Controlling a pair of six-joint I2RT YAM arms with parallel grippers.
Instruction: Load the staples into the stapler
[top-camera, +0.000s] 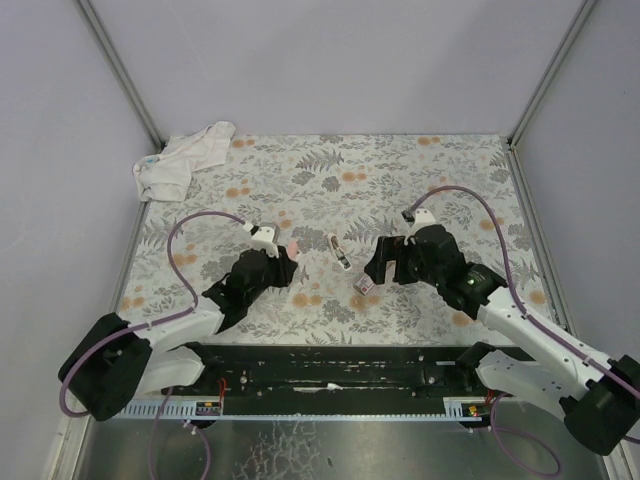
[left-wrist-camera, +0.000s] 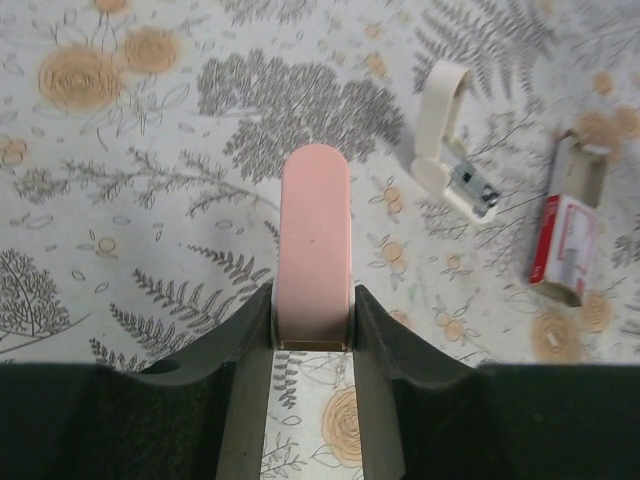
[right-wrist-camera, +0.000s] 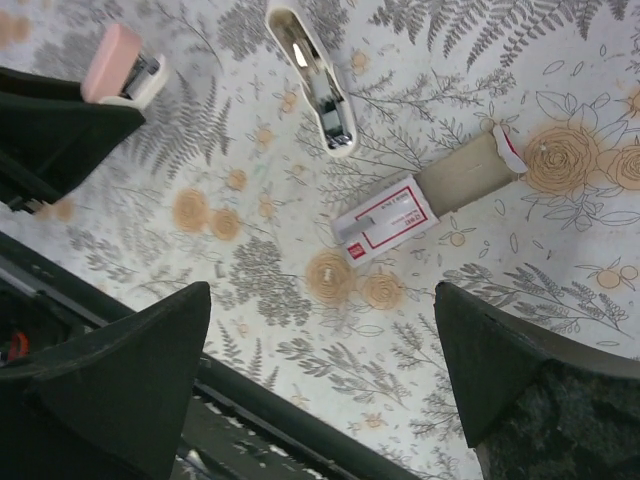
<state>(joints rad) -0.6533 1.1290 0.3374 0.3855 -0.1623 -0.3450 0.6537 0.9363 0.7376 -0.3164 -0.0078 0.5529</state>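
Note:
My left gripper (left-wrist-camera: 312, 305) is shut on the near end of a pink stapler bar (left-wrist-camera: 315, 235), which points away over the table; in the top view the gripper (top-camera: 287, 262) sits left of centre. A cream stapler (left-wrist-camera: 448, 140) lies open, its metal channel showing; it also shows in the top view (top-camera: 339, 252) and the right wrist view (right-wrist-camera: 315, 85). The red-and-white staple box (right-wrist-camera: 385, 222) lies flat with its pale tray (right-wrist-camera: 465, 172) slid partly out; it also shows in the top view (top-camera: 363, 285). My right gripper (right-wrist-camera: 322, 300) is open and empty, hovering near the box.
A crumpled white cloth (top-camera: 185, 160) lies at the back left corner. A black rail (top-camera: 330, 365) runs along the table's near edge. Grey walls close in the floral table (top-camera: 400, 170) on three sides.

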